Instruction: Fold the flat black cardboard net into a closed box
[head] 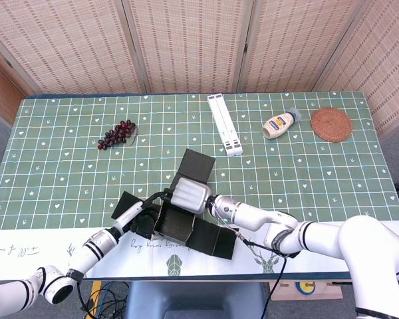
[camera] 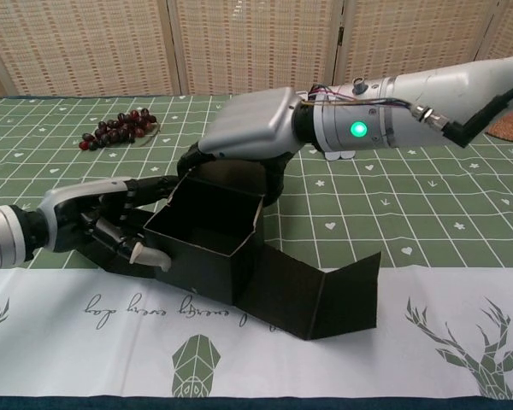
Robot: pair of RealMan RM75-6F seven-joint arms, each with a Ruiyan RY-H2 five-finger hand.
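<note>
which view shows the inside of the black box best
The chest view: the black box faces the camera with its top open, so the walls and hollow inside show. In the head view the right hand covers the back edge of the box; only walls and flaps show.

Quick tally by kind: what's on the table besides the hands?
Black cardboard box, partly folded: 1
Grape bunch: 1
White folding stand: 1
Squeeze bottle: 1
Round woven coaster: 1
Total: 5
</note>
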